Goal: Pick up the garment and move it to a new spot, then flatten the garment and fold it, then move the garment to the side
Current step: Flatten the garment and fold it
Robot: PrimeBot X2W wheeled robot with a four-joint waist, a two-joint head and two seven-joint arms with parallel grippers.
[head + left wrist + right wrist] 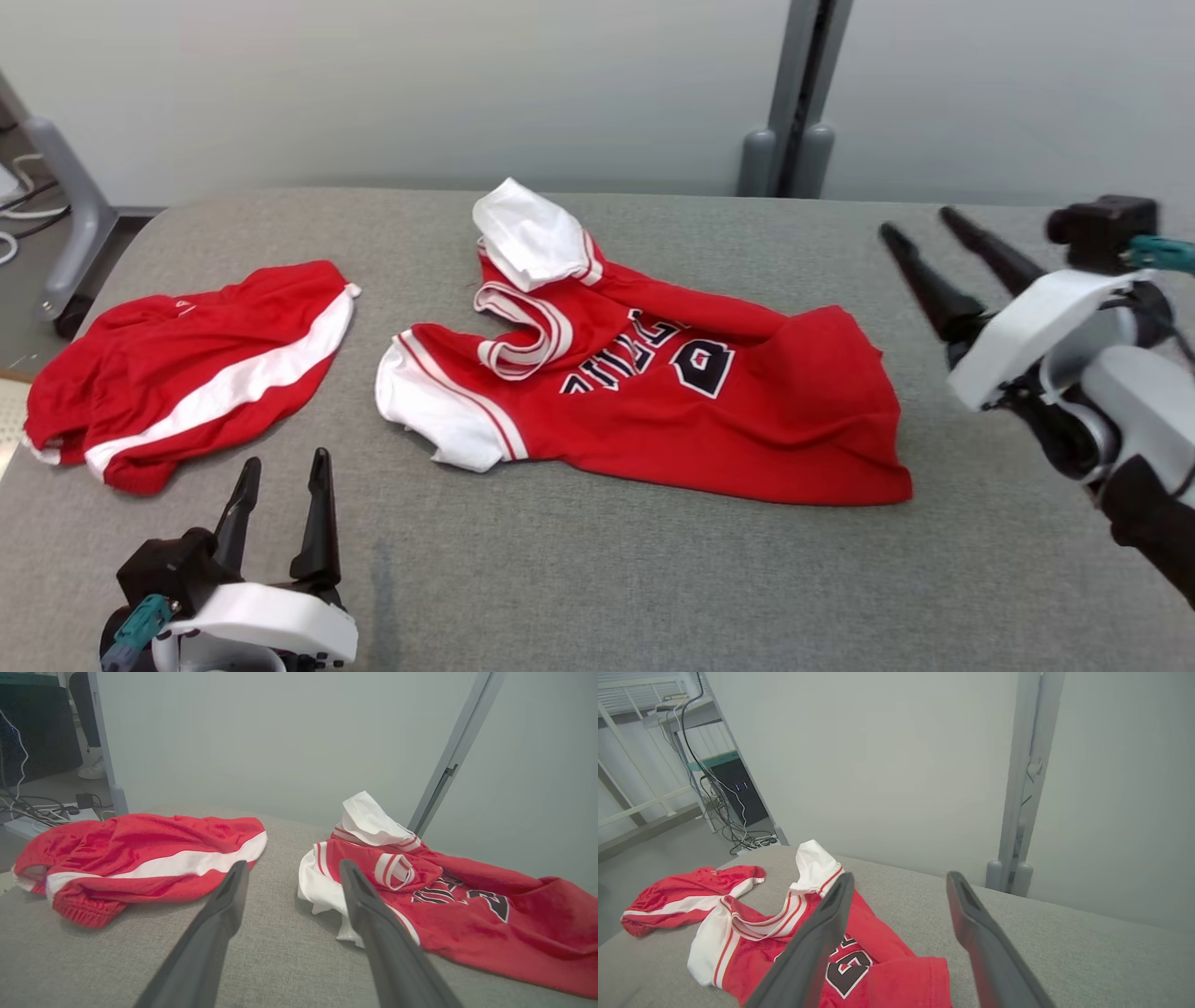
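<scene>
A crumpled red jersey (pixel 653 401) with white sleeves is laid at the centre of the grey woven-fabric table (pixel 653 579). Red white-striped shorts (pixel 187 373) are laid at its left end. The left gripper (pixel 286 459) and right gripper (pixel 917 221) are held open, empty.

This is looking like a robotics lab: pale partition panels (pixel 373 84) are standing behind a grey fabric-covered table (pixel 653 579), and a computer tower (pixel 738 791) is trailing tangled cables (pixel 738 837) across the floor.
</scene>
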